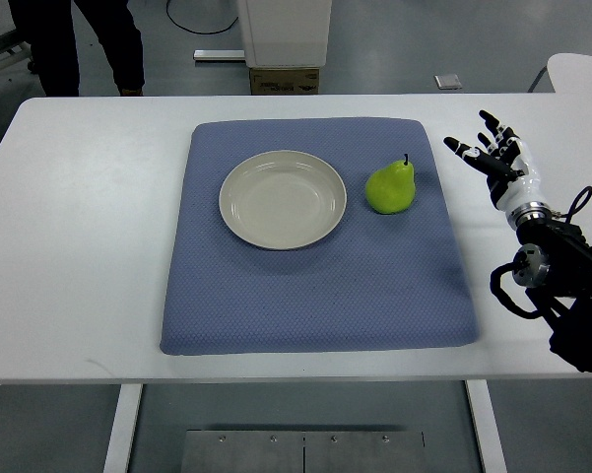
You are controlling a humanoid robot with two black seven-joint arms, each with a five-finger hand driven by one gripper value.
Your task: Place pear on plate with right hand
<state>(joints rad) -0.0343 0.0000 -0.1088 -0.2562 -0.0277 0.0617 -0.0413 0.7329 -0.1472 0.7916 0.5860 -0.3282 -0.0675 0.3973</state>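
A green pear (390,187) sits on a blue mat (315,286), centre frame, right of an empty cream plate (283,199). At right, the black-and-white right hand (493,163) hovers, fingers spread, holding nothing.

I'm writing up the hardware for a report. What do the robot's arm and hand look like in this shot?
Only the right hand shows. It has slim black fingers with white segments and a white band at the wrist. Behind it the forearm is black, with exposed joints, a round metallic fitting and loose black cable loops alongside. No left arm is in view.
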